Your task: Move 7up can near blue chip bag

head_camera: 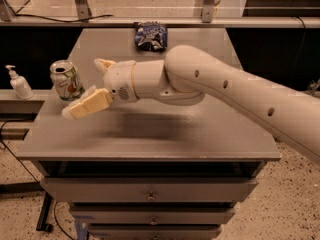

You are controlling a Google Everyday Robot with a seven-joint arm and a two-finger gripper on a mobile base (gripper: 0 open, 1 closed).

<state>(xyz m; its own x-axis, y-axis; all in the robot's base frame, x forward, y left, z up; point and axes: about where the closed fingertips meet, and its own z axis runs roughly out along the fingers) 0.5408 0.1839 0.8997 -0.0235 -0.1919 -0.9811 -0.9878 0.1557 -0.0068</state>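
Approach: gripper (85, 88) jaws gape open, 7up can (66, 80) just ahead of them. Next, straddle and clamp it.

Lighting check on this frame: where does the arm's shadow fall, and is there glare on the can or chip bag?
Camera view: warm overhead light; the arm throws a soft shadow on the table directly beneath it. Same view: the tool, open beside the 7up can, is evenly lit; the can's top shines mildly, the blue chip bag shows small glints.
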